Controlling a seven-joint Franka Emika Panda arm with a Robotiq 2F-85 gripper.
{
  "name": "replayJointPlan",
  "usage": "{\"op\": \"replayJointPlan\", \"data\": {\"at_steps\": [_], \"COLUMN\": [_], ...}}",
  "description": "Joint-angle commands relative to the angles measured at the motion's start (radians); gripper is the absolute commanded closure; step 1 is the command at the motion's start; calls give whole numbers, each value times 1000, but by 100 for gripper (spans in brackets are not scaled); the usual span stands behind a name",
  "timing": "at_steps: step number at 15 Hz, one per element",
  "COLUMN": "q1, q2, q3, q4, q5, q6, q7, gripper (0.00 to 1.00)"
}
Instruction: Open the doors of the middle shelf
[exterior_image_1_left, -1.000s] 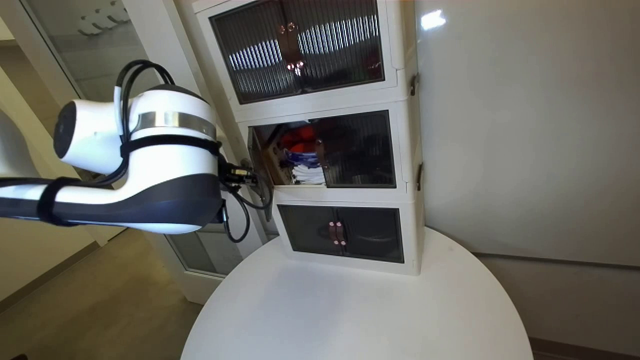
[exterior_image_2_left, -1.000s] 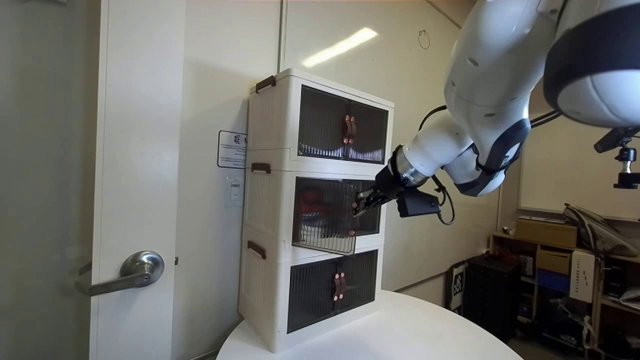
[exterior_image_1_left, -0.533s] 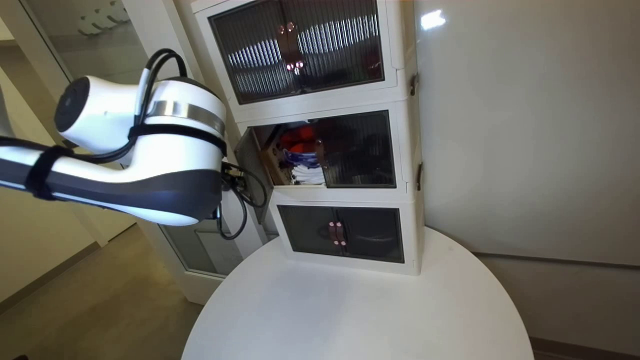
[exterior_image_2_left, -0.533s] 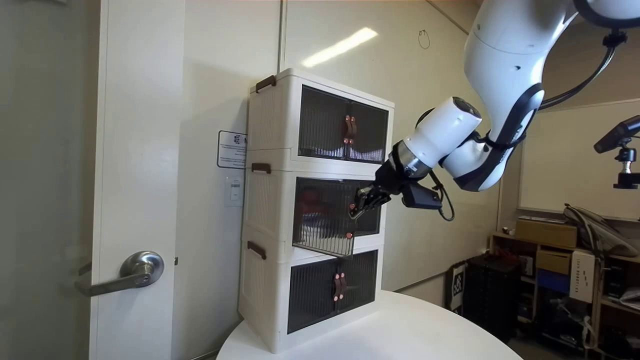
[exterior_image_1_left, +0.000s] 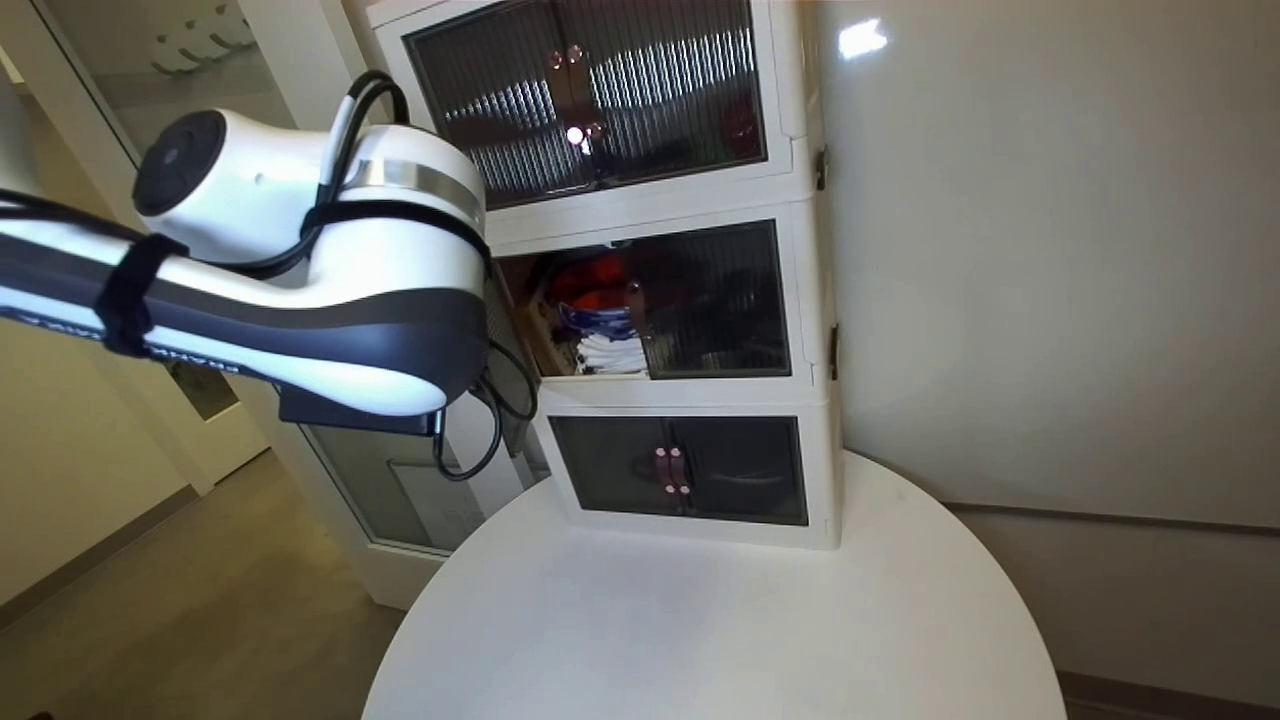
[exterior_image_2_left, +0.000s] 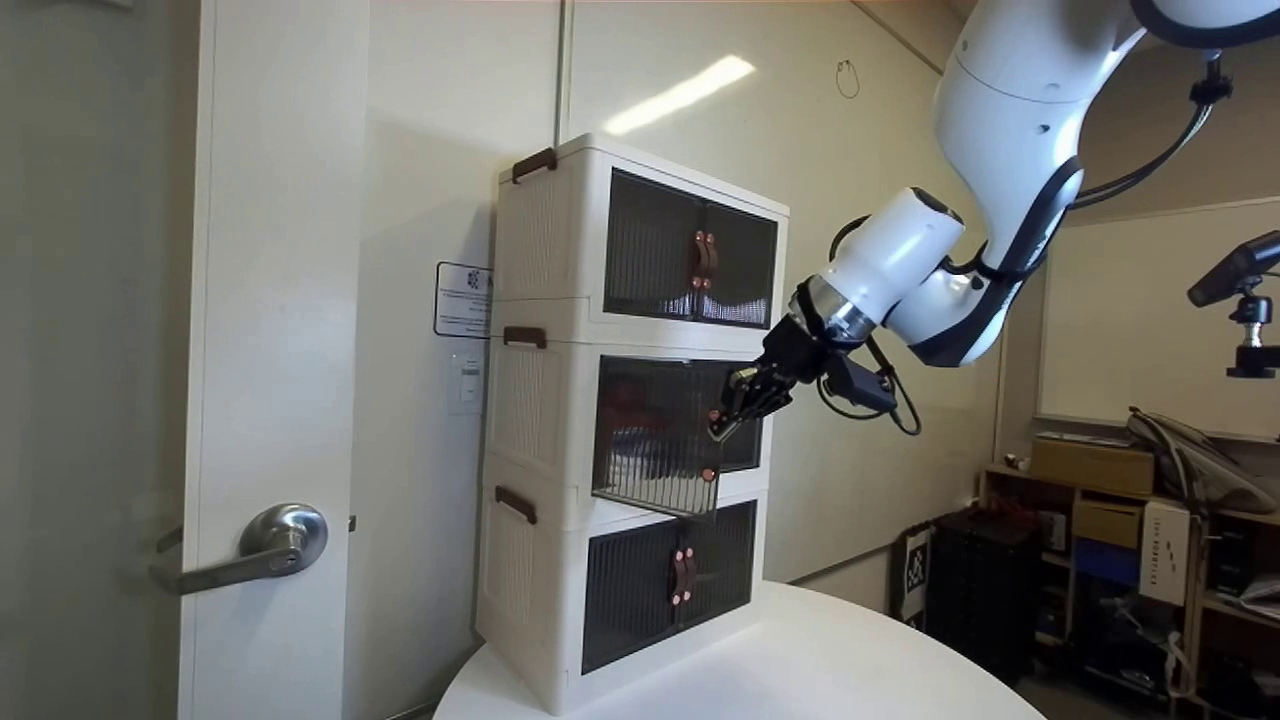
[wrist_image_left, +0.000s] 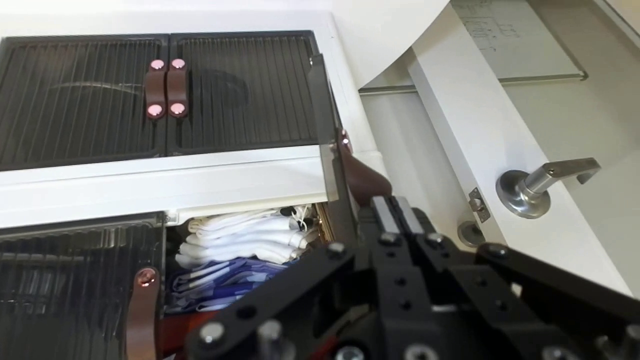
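Note:
The middle shelf (exterior_image_1_left: 806, 300) of the white three-tier cabinet has one dark tinted door open and one shut. The open door (exterior_image_2_left: 655, 440) stands swung outward; the wrist view shows it almost edge-on. The shut door (exterior_image_1_left: 715, 300) also shows in the wrist view (wrist_image_left: 75, 285) with its brown strap handle (wrist_image_left: 142, 320). My gripper (wrist_image_left: 397, 210) is at the open door's outer side, closed on its brown handle (wrist_image_left: 367, 182); the fingers hide part of the strap. In an exterior view the gripper (exterior_image_2_left: 722, 425) overlaps that handle. White cloths (wrist_image_left: 245, 235) and a red item (exterior_image_1_left: 590, 280) lie inside.
Ribbed dark doors (exterior_image_2_left: 650, 245) above and dark doors (exterior_image_2_left: 630, 590) below are shut. The cabinet stands on a round white table (exterior_image_1_left: 700, 620) against a wall. A room door with a metal lever (wrist_image_left: 530, 192) is near the open side.
The open door has swung further outward with my gripper at its handle. The arm has moved up and right in an exterior view. The cabinet has shifted slightly.

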Motion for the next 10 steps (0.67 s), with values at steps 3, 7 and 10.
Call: {"op": "replayJointPlan", "data": {"at_steps": [3, 7, 10], "q1": [-128, -238, -311], "q2": [-41, 7, 13], "q3": [180, 321, 412], "q4": [12, 81, 131], "q5": [-311, -575, -718], "q6": [5, 59, 94], "q7": [139, 309, 405], "gripper": [67, 40, 18]}}
